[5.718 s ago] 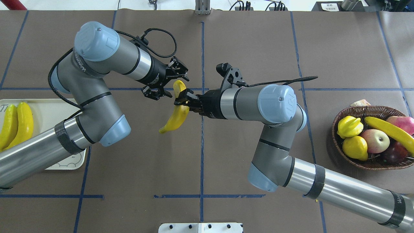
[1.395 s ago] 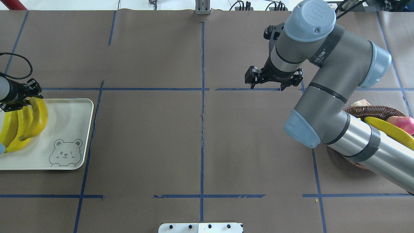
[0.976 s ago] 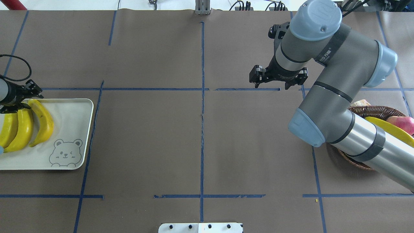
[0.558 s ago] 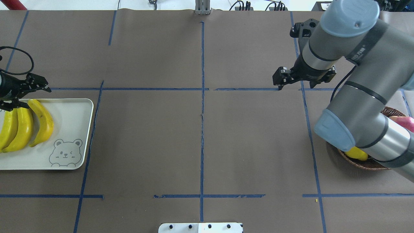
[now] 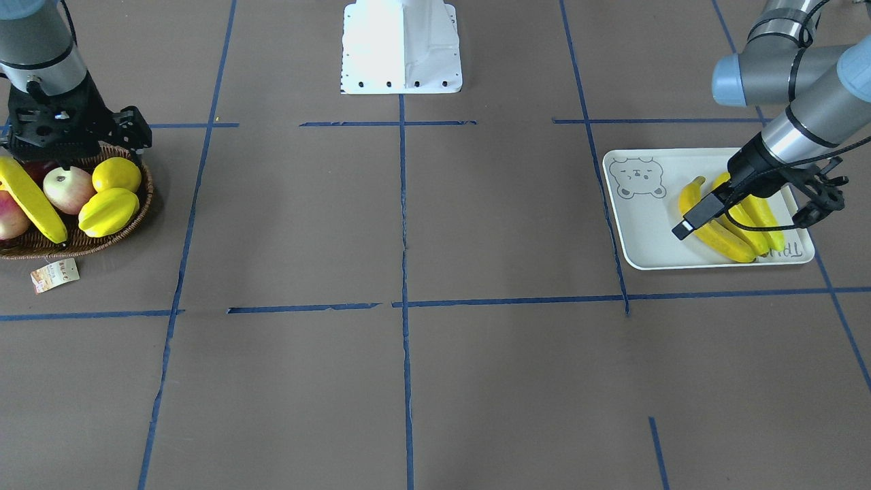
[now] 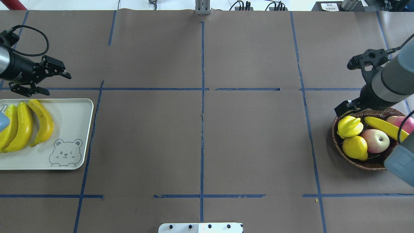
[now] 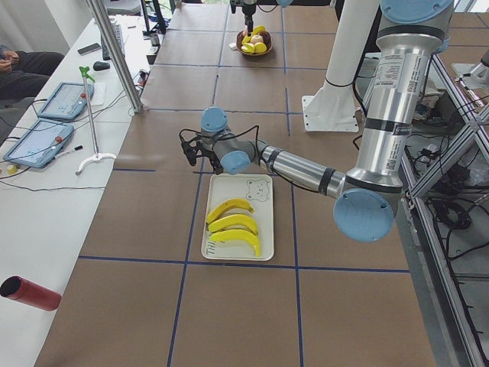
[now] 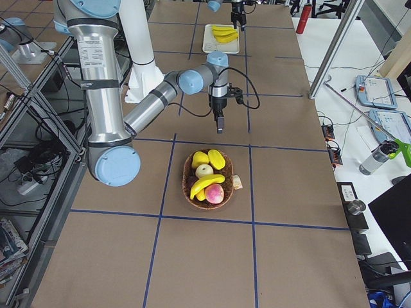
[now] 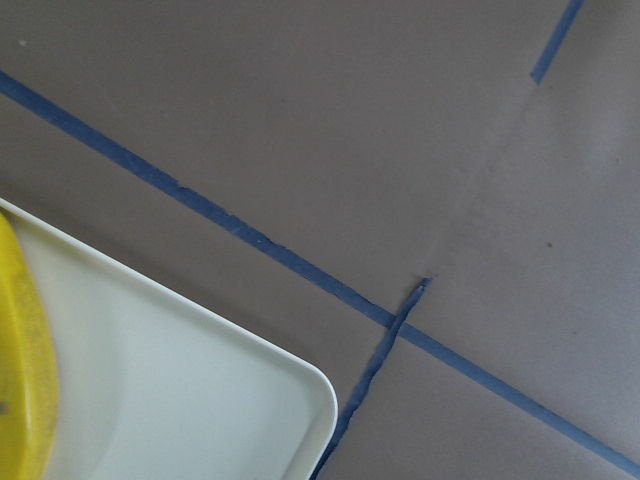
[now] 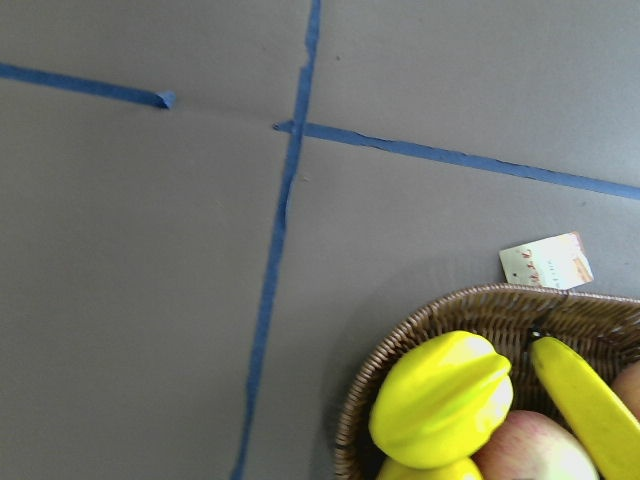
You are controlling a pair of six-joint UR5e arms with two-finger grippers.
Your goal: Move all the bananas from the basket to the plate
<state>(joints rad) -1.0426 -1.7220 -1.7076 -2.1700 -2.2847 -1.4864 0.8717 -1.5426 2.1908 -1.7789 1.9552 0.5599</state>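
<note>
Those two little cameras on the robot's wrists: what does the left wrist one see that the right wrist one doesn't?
Only the left wrist view shows a corner of the white plate, with the delivered banana lying on it at the picture's edge. Only the right wrist view shows the wicker basket holding a starfruit, the remaining banana and an apple, with a paper tag beside it. Both show the brown table cover crossed by blue tape lines.

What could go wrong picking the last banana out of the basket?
The banana lies slanted on top of the apples, so the open right tool may push it sideways rather than pinch it. The starfruit sits close beside it and could get bumped out of the basket.
</note>
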